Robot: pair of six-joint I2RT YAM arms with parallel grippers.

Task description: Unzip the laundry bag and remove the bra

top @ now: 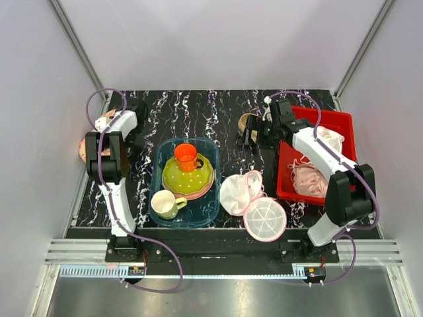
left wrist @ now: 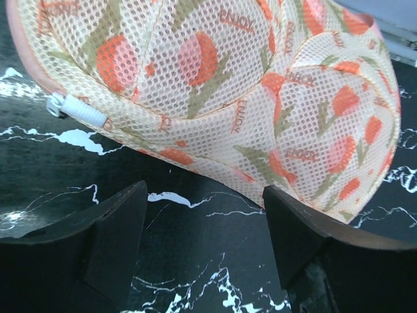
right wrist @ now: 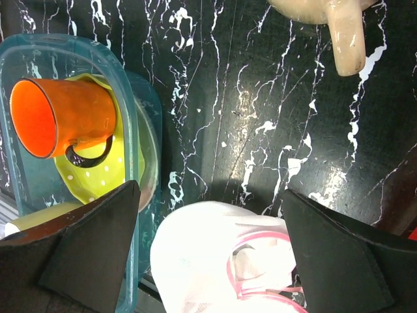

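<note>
Peach printed laundry bag [left wrist: 215, 85]: one, by left gripper [left wrist: 205, 202]; bra [top: 307, 178]: one, in red bin [top: 330, 120].

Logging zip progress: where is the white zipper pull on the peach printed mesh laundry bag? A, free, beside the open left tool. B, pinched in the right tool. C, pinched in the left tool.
A: the white zipper pull sits untouched on the peach printed mesh laundry bag, outside the gap of the open left tool, which holds nothing.

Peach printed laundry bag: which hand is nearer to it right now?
Left. The left hand sits open right at the laundry bag, at the table's left edge. The right hand is open far across the table, by the red bin.
</note>
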